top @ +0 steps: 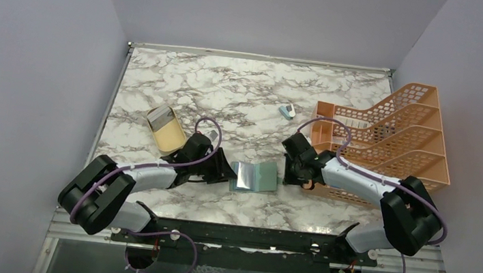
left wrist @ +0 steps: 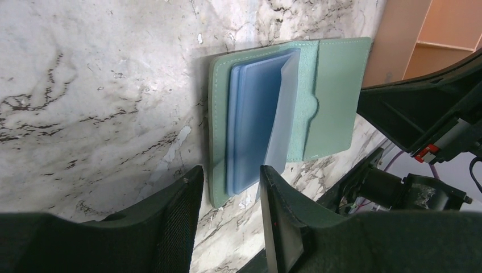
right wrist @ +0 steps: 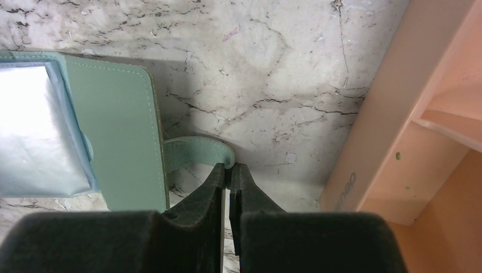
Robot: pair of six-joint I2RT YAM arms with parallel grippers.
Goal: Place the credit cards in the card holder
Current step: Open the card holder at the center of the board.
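Open card holder, left gripper spread astride its sleeves, right gripper pinching the strap (tip hidden)

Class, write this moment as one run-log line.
wallet: open on table | right hand: shut on strap | left hand: open at pockets

Top, 2 wrists: shared card holder
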